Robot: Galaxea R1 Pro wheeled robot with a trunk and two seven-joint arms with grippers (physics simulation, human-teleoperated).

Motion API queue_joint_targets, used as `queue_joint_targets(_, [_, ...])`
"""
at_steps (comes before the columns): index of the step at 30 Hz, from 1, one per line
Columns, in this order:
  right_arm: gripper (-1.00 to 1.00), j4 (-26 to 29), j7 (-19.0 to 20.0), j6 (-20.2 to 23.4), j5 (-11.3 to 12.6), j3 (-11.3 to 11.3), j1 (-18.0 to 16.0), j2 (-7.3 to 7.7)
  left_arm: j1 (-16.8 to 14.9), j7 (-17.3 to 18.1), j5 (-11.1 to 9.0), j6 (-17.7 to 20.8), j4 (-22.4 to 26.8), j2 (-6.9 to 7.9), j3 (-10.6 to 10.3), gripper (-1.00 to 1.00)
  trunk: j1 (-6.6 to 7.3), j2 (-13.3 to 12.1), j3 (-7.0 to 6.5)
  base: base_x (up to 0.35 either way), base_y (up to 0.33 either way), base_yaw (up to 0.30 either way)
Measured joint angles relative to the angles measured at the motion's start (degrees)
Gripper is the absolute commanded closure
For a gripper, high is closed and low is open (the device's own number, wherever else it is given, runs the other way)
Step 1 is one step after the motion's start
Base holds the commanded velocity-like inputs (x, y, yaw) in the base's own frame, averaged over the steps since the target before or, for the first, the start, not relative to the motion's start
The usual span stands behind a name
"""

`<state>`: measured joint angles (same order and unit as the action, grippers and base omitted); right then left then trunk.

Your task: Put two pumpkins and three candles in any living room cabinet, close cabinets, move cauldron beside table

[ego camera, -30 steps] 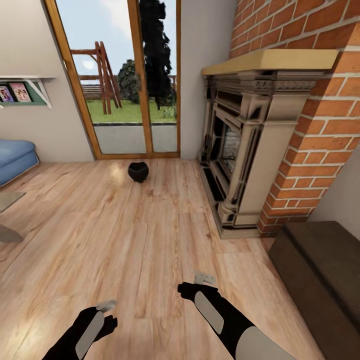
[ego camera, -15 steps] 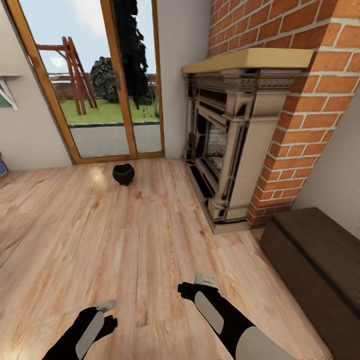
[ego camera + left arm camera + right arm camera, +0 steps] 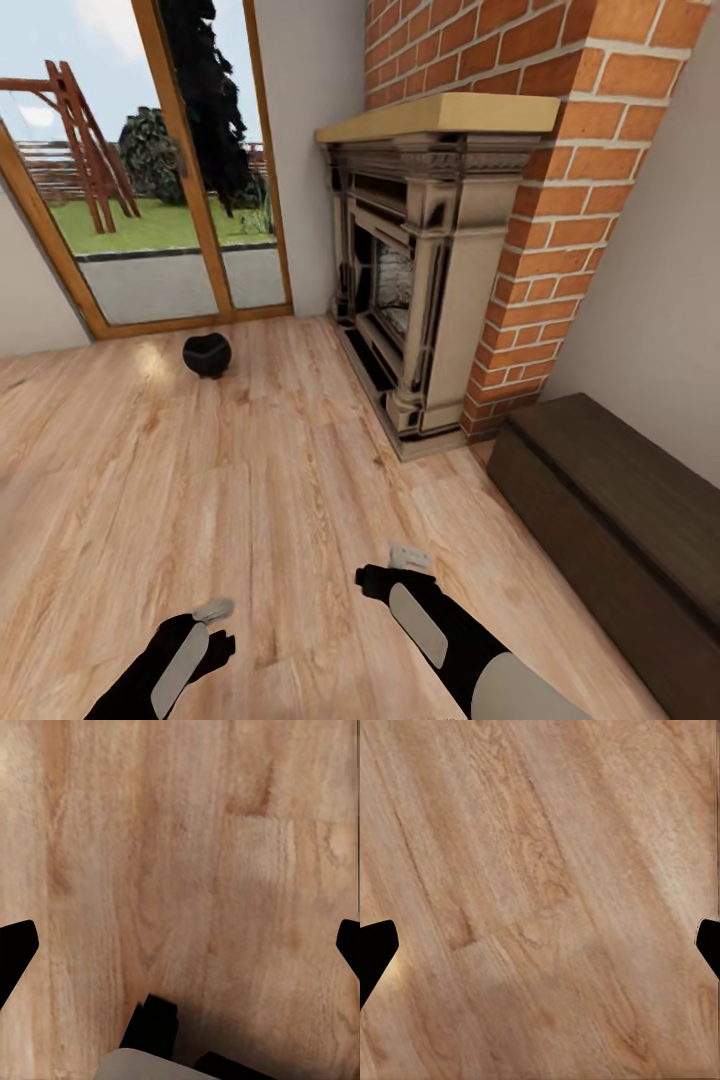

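Head view: the whole picture has slid toward nine o'clock compared with a second ago, so the camera is turning to the robot's right, not the things moving. The black cauldron (image 3: pixel 207 354) sits on the wooden floor (image 3: pixel 150 480) at about nine o'clock, near the glass patio door (image 3: pixel 150 200), and now lies further toward the frame's left edge. The brick fireplace (image 3: pixel 420 270) stands at one o'clock. The long dark-brown cabinet (image 3: pixel 620 520) at four o'clock shows more of itself than before, its front shut as far as can be seen. Both arms hang low over bare floor, the left end effector (image 3: pixel 212 610) at seven o'clock and the right end effector (image 3: pixel 408 556) at five o'clock, holding nothing. Left wrist view: plain floorboards, with dark fingertips (image 3: pixel 16 952) at the opposite edges, so the fingers stand apart. Right wrist view: floorboards again, fingertips (image 3: pixel 375 949) spread wide, empty. The turn suggests the robot is swinging toward the cabinet and leaving the cauldron for later.
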<state>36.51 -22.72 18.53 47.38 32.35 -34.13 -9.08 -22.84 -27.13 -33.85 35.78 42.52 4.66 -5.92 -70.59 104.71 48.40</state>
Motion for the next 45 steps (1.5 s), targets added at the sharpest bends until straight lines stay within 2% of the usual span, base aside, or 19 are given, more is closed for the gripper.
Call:
queue_joint_targets(21, [-1.00, -1.5, 0.0, -0.1, 0.1, 0.0, 0.0, -0.07, 0.0, 0.0, -0.1, 0.0, 0.0, 0.00, 0.0, -1.00, 0.00, 0.0, 0.60, 0.015, 0.052, -0.262])
queue_joint_targets(26, [-1.00, -2.2, 0.0, -1.8, 0.1, 0.0, 0.0, -0.05, 0.0, 0.0, -0.1, 0.0, 0.0, -0.02, 0.0, -1.00, 0.00, 0.0, 0.74, 0.000, 0.000, -0.262])
queue_joint_targets(36, [-1.00, -2.2, 0.0, -2.1, 0.1, 0.0, 0.0, -0.07, 0.0, 0.0, 0.0, 0.0, 0.0, 0.00, 0.0, -1.00, 0.00, 0.0, 1.03, 0.000, 0.004, -0.262])
queue_joint_targets(45, [-1.00, -2.3, 0.0, -2.2, 0.1, 0.0, 0.0, -0.04, 0.0, 0.0, 0.0, 0.0, 0.0, 0.00, 0.0, -1.00, 0.00, 0.0, 1.28, 0.000, 0.127, -0.262])
